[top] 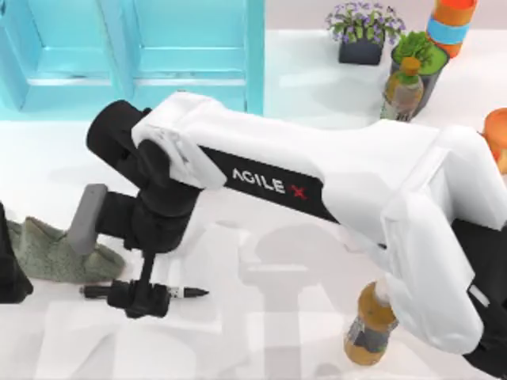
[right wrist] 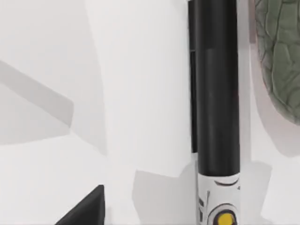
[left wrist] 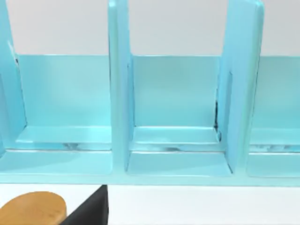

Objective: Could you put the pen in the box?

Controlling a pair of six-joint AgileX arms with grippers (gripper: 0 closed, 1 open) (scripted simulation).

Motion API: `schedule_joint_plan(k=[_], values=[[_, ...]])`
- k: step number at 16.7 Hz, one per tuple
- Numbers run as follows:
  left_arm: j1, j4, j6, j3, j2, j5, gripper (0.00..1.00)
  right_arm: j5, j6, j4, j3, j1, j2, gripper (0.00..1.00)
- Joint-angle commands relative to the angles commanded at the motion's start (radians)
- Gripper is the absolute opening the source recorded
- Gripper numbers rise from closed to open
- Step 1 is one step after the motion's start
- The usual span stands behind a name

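Inventory, top view, for you at the controls:

- Right arm (top: 317, 186): white AgileX, reaches from lower right across to lower left of frame.
- Right gripper (top: 141, 297): lower left, down at the table, fingers open, not yet closed on the pen.
- Pen (top: 184, 293): lower left, lying flat on the white table (top: 261, 332), black tip pointing right, back end sticking out left of the gripper. In the right wrist view you see the black barrel (right wrist: 216, 112) close up, white printed section w/ a yellow dot at the frame's lower edge.
- Box (top: 135, 47): light blue, divided compartments, upper left; well apart from the pen. Left wrist view looks straight into its compartments (left wrist: 176, 117).
- Green-grey cloth (top: 55, 249): left edge, just above the pen.
- Left arm (top: 9, 273): dark part at far left edge; can't tell its fingers.
- Amber bottle (top: 368, 324): lower right, near the right arm.
- 2nd bottle (top: 402, 89), potted plants (top: 364, 28): upper right.
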State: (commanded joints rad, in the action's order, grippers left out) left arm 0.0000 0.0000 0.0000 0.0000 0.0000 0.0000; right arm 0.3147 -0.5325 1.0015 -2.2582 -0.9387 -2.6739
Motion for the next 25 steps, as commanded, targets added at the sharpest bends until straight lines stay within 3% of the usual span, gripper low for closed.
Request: schedule_joint_plan(k=[13,25], values=[[0.0,0.0,0.0,0.0,0.0,0.0,1.0,0.0,0.0,0.0,0.0,0.0,0.0,0.02],[0.0,0.0,0.0,0.0,0.0,0.0,1.0,-0.032,-0.014,0.038,-0.046,0.031,0.041,0.0]])
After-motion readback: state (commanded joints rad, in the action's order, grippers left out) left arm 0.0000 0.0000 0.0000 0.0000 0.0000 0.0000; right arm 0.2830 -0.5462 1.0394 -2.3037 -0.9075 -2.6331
